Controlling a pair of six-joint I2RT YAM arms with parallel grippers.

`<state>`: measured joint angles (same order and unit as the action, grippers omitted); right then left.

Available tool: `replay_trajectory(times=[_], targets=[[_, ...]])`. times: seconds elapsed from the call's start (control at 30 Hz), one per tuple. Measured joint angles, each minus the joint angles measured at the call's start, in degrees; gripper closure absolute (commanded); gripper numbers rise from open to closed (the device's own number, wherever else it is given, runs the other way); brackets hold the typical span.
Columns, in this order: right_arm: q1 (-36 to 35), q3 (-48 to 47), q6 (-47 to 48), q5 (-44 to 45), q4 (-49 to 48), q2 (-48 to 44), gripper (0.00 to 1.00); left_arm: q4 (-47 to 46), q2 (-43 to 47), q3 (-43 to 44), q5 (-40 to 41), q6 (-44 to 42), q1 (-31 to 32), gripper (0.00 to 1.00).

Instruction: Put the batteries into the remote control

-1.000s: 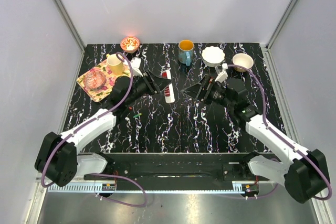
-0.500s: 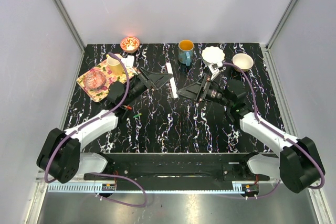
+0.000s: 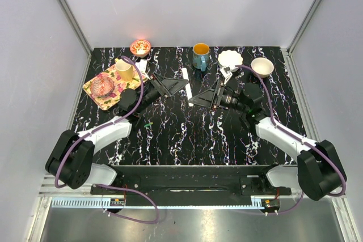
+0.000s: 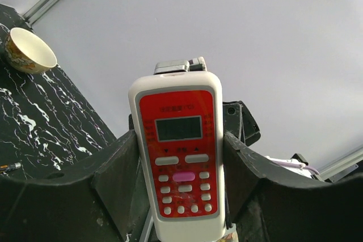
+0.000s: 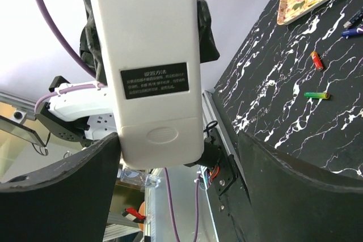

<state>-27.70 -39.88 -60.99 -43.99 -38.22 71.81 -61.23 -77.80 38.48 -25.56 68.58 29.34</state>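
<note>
The remote control [image 4: 181,157] is held up off the table, red button panel facing the left wrist camera. My left gripper [image 4: 177,143] is shut on its long sides. From above it shows edge-on as a thin white strip [image 3: 185,75]. In the right wrist view I see its plain white back [image 5: 150,55] with a label and the compartment cover. My right gripper [image 5: 178,160] stands open around its lower end; the right finger [image 5: 295,185] is clear of it. The batteries lie on the table: one reddish [image 5: 316,60], one greenish [image 5: 316,95], the greenish one also in the top view [image 3: 148,123].
A floral tray [image 3: 93,89] at the back left carries a yellow cup [image 3: 125,71] and a red-and-white patterned bowl [image 3: 104,85]. Along the back stand a small orange bowl [image 3: 140,46], a blue mug [image 3: 200,55], a white dish [image 3: 229,59] and a cream bowl [image 3: 262,66].
The left gripper has turned the remote from flat to edge-on and drawn it back. The right gripper has moved left until its open jaws sit around the remote's end.
</note>
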Motion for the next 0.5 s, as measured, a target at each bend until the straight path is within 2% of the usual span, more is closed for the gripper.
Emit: replay_trajectory(times=[0.13,0.27,0.37,0.4,0.5], targets=[[0.0,-0.5,-0.7,-0.9,-1.8,1.7,0.16,-0.4,-0.1,0.0,-0.3,0.5,0.0,1.0],[0.0,-1.9,-1.3,-1.7,-3.1,3.5,0.24,-0.6,-0.4,0.0,-0.5,0.9,-0.2,1.0],[-0.1,-3.0,-1.8,-2.4,-4.0,4.3,0.36,-0.6,-0.6,0.0,-0.8,1.2,-0.2,1.0],[-0.2,-3.3,-1.9,-2.5,-4.1,4.5,0.43,-0.8,-0.8,0.0,-0.9,1.5,-0.2,1.0],[-0.4,-3.9,-2.0,-3.1,-4.3,5.0,0.58,-1.5,-1.5,0.0,-1.2,2.4,-0.2,0.99]])
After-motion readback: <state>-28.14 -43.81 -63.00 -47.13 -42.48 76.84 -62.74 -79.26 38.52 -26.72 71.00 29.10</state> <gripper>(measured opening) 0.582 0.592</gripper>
